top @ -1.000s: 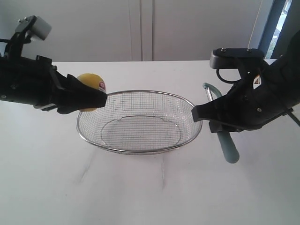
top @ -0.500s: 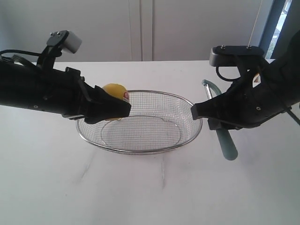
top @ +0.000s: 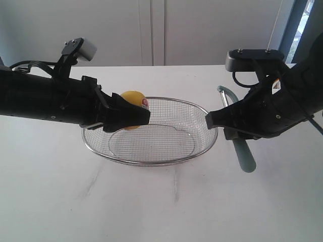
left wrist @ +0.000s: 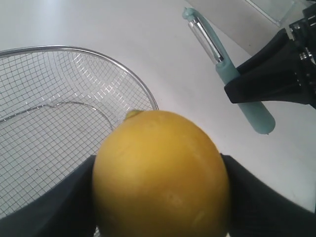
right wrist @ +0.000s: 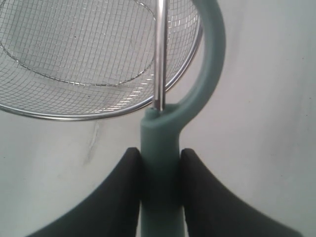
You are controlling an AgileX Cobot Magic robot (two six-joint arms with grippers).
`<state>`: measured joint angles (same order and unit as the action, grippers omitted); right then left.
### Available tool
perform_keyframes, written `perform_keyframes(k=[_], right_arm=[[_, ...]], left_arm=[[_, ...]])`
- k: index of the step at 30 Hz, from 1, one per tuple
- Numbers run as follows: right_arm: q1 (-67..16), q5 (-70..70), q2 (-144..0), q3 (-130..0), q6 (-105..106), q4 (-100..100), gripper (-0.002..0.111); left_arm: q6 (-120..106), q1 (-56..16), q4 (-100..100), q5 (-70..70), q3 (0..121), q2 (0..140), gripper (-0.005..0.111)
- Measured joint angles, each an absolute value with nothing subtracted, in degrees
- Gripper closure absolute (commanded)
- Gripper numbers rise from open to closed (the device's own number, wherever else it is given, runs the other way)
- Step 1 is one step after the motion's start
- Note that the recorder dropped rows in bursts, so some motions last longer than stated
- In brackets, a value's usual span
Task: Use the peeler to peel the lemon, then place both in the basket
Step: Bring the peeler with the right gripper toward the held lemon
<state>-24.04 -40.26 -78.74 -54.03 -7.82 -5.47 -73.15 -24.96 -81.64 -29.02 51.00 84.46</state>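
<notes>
My left gripper [top: 132,117] is shut on the yellow lemon [top: 132,99], whose red-and-white sticker faces right, and holds it above the left part of the wire-mesh basket [top: 202,108]. In the left wrist view the lemon [left wrist: 160,170] fills the space between both black fingers [left wrist: 256,202], with the basket [left wrist: 143,94] below. My right gripper [top: 222,128] hovers beside the basket's right rim, shut on the peeler [top: 242,154] by its teal handle. In the right wrist view the peeler [right wrist: 159,143] stands gripped between the fingers [right wrist: 121,182], its metal blade over the basket rim [right wrist: 163,91].
The basket stands in the middle of a white table [top: 161,201]. Pale cabinet doors [top: 151,30] rise behind the table's far edge. A dark window frame [top: 292,25] shows at the back right.
My left arm has carried the lemon to the right, from outside the basket's left rim to above its left side. The right arm and peeler have held still.
</notes>
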Motion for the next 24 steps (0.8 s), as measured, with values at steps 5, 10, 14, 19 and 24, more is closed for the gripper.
perform_keyframes(k=[5, 10, 14, 19, 24], right_arm=[[-24.0, -40.3, -78.7, -54.0, -7.7, -5.5, 0.108], [-24.0, -41.9, -78.7, -54.0, -7.6, -5.5, 0.108], [-24.0, -42.8, -78.7, -54.0, -6.5, -6.5, 0.108], [-24.2, -43.0, -78.7, -53.6, -2.5, -10.8, 0.108], [-25.0, -43.1, -78.8, -52.8, -1.6, -12.1, 0.108]], left_arm=[[-73.3, -25.0, -81.9, -29.0, 51.0, 84.5, 0.107], [-73.3, -25.0, -81.9, -29.0, 51.0, 84.5, 0.107], [-73.3, -25.0, -81.9, -29.0, 51.0, 84.5, 0.107], [-73.3, -25.0, -82.2, -29.8, 51.0, 84.5, 0.107], [-73.3, -25.0, -82.3, -30.1, 51.0, 84.5, 0.107]])
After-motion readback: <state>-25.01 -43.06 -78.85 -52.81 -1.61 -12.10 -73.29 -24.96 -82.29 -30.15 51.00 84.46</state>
